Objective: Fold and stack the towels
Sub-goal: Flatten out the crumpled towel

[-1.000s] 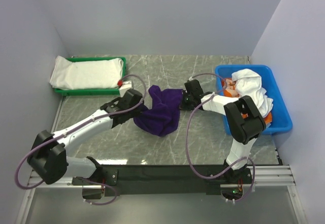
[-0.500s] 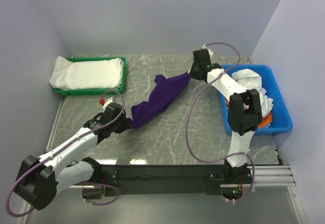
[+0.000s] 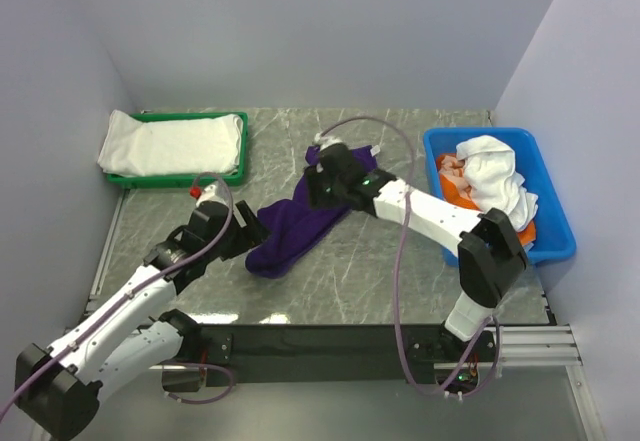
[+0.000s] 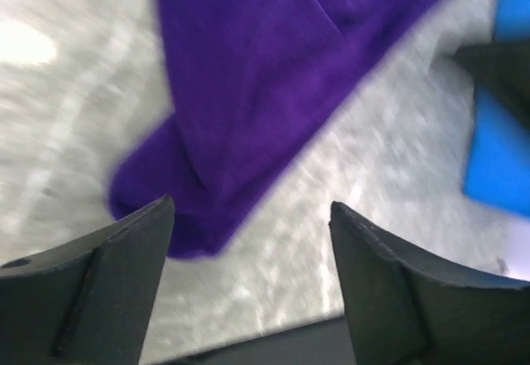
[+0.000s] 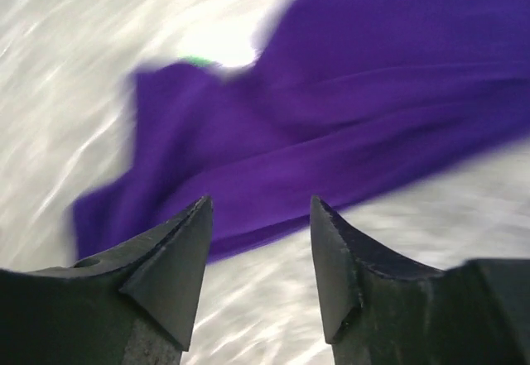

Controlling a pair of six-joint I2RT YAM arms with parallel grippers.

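Towel (image 3: 293, 227) purple, blurred, seemingly ungripped | left pincer (image 4: 250, 209) apart | right pincer (image 5: 261, 205) apart

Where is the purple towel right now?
The purple towel lies crumpled at the middle of the table in the top view, between the left claw and the right claw, neither holding it; green tray back-left, blue bin right.

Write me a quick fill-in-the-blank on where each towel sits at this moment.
The folded white towel lies in the ___ tray. The heaped white cloth sits in the ___ bin. The crumpled towel lying outside both is ___.
Missing words: green; blue; purple.
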